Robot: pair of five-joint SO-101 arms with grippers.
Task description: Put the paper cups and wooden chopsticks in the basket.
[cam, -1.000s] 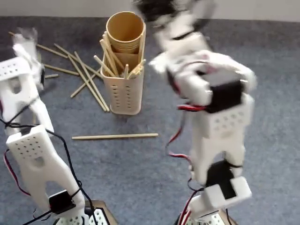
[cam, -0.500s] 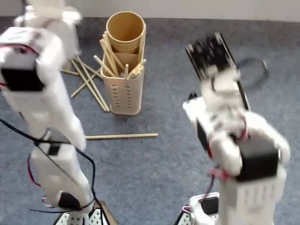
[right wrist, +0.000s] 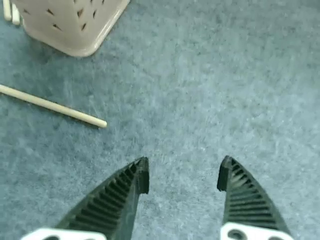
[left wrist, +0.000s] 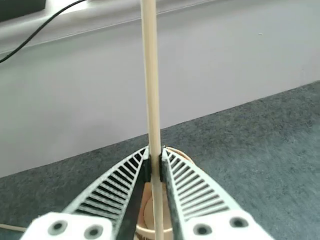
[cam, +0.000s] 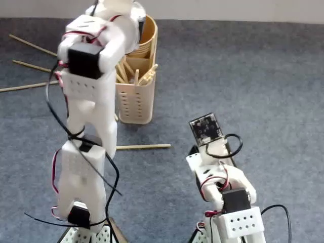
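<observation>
Wooden, pale and round, one chopstick (left wrist: 152,100) stands upright, pinched between the left gripper's (left wrist: 155,167) fingers above the stacked brown paper cups (cam: 147,43) in the perforated beige plastic basket (cam: 134,104) (cup count unclear). Over the grey carpet (cam: 243,76) the right gripper (right wrist: 182,175) hangs spread wide, holding nothing; several loose chopsticks (cam: 142,147) lie there.

Nested paper cups (cam: 148,34) and wooden chopsticks (cam: 135,77) stand in the perforated cream basket (cam: 134,104); a loose chopstick (cam: 144,147) lies flat before it (a held chopstick (left wrist: 152,100) stands upright above the cups).
</observation>
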